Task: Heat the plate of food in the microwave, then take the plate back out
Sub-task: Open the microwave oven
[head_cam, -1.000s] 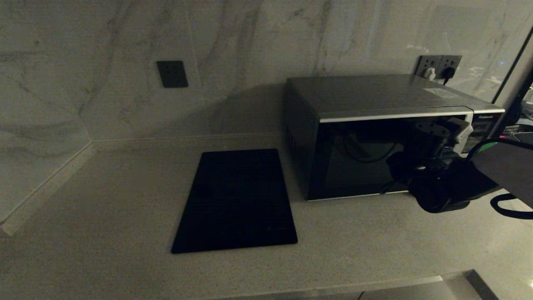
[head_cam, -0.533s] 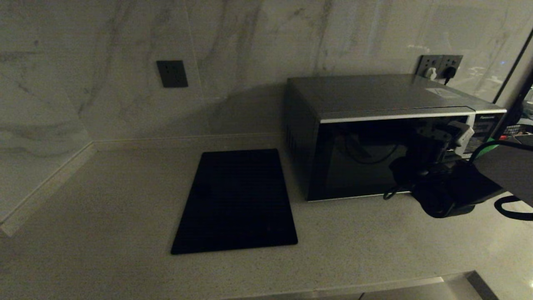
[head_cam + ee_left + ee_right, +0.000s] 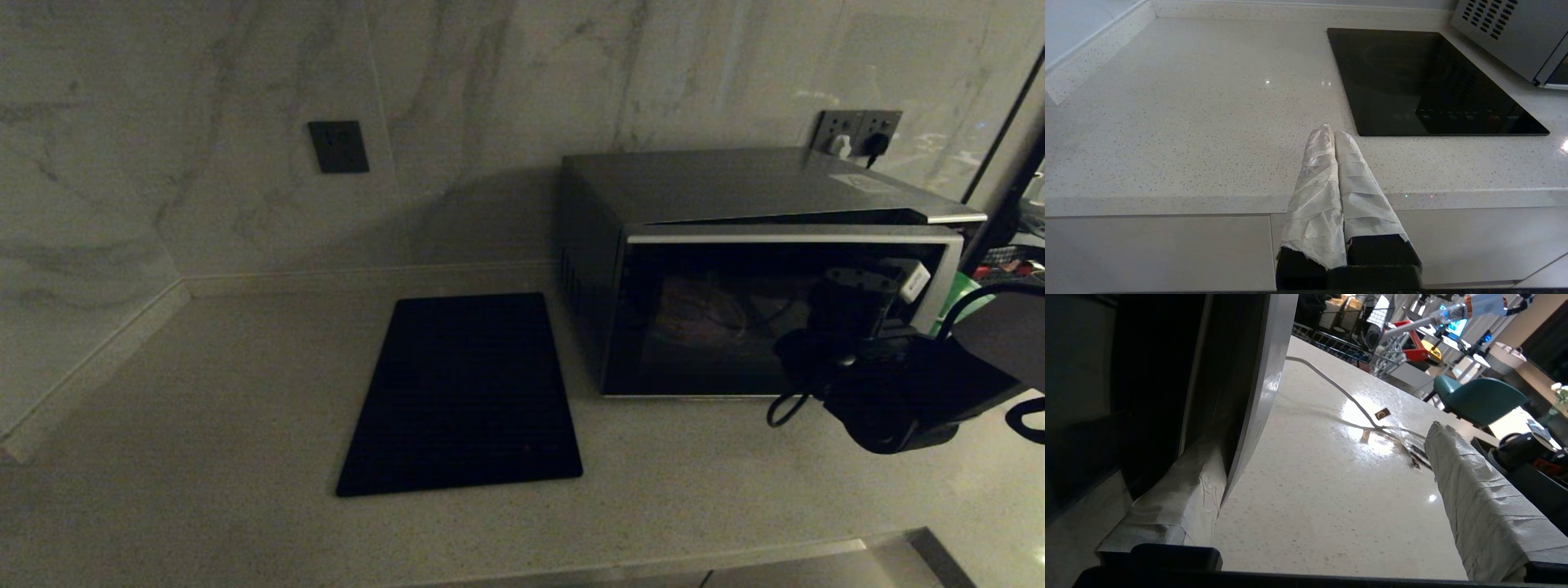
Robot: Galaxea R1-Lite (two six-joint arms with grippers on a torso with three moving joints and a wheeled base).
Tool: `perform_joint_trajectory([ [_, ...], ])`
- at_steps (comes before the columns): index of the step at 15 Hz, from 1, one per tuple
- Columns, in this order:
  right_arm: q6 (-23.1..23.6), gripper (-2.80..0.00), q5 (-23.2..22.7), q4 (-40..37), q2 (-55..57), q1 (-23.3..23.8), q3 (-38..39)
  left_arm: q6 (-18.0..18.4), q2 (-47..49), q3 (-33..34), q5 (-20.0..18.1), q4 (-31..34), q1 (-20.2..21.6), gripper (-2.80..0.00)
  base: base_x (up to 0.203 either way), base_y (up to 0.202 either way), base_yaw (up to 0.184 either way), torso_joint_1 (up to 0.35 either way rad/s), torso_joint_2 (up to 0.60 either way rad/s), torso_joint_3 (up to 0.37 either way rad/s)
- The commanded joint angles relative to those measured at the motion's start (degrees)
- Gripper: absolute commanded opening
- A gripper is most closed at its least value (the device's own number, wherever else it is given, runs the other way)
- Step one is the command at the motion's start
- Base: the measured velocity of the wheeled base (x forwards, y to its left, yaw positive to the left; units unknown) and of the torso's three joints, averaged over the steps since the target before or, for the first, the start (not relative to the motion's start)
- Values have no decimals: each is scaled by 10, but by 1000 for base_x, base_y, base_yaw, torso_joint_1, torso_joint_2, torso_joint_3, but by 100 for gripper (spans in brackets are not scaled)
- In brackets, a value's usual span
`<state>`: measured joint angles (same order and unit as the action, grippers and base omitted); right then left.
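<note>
The silver-grey microwave stands at the back right of the counter. Its dark glass door is ajar at the right edge. Through the glass a faint pale round shape shows inside, which looks like the plate of food. My right gripper is at the door's right edge, open. One taped finger is tucked behind the curved silver handle strip; the other finger stands free over the counter. My left gripper is shut and empty, hovering by the counter's front edge.
A flat black cooktop panel is set in the counter left of the microwave. A white cable runs across the counter right of the door. Wall sockets with plugs sit behind the microwave. A marble wall closes the back and left.
The microwave door has swung out a little at its right edge, and the inside now shows lighter. My right gripper has moved down and toward me with the door's edge.
</note>
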<state>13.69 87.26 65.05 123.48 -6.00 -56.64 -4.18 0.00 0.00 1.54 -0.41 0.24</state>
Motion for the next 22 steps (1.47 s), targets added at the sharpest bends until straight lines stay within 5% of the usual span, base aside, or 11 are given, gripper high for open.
perform_joint_trajectory([
  [1, 2, 0, 4, 23, -2, -1, 3, 0, 1, 0, 0, 0, 0, -280, 0, 0, 0, 0, 0, 0],
  [7, 6, 0, 4, 92, -31, -43, 41, 0, 1, 0, 0, 0, 0, -280, 0, 0, 0, 0, 0, 0],
  [15, 17, 0, 4, 95, -198, -169, 50, 0, 1, 0, 0, 0, 0, -280, 0, 0, 0, 0, 0, 0],
  [18, 84, 0, 2, 94, -307, -186, 84, 0, 1, 0, 0, 0, 0, -280, 0, 0, 0, 0, 0, 0],
  [19, 133, -280, -7, 94, -348, -187, 94, 0, 1, 0, 0, 0, 0, -280, 0, 0, 0, 0, 0, 0],
  [22, 281, -280, -28, 93, -446, -189, 109, 0, 1, 0, 0, 0, 0, -280, 0, 0, 0, 0, 0, 0],
])
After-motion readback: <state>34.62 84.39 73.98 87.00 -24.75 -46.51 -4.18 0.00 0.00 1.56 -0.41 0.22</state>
